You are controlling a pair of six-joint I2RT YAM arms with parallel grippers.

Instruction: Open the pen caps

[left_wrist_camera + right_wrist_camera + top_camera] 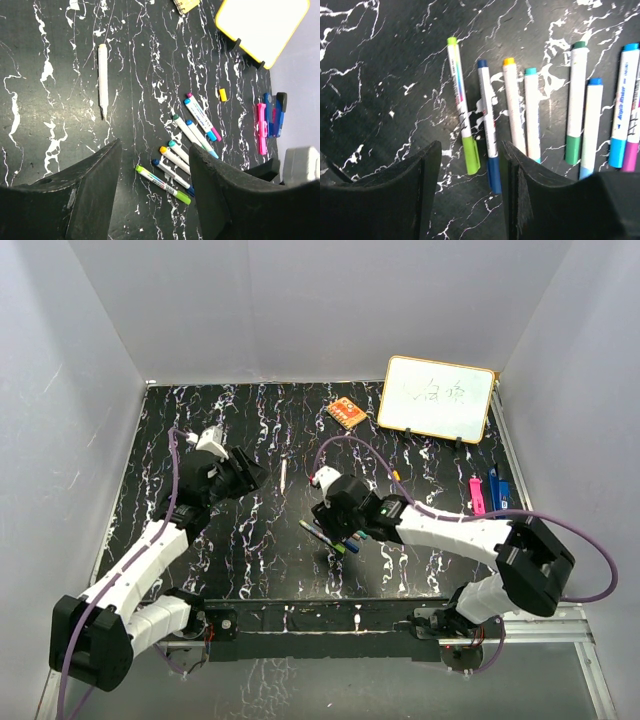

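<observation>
Several white markers lie side by side on the black marbled table (pixel 250 560). In the right wrist view their caps point toward me: a lime green cap (pixel 471 155), a dark blue cap (pixel 493 175), a green cap (pixel 573 149), a light blue cap (pixel 617 152) and a pink cap (pixel 631 156). My right gripper (pixel 471 147) is open just above the lime and dark blue caps, holding nothing; it also shows in the top view (pixel 325 525). My left gripper (pixel 155 145) is open and empty, higher up and to the left (pixel 250 473). A loose yellow cap (pixel 223 94) lies apart.
An uncapped white marker (pixel 284 474) lies alone left of centre. An orange patterned notepad (pixel 346 413) and a yellow-framed whiteboard (pixel 437 398) are at the back. Pink (pixel 477 495) and blue (pixel 497 485) items lie at the right. Grey walls enclose the table.
</observation>
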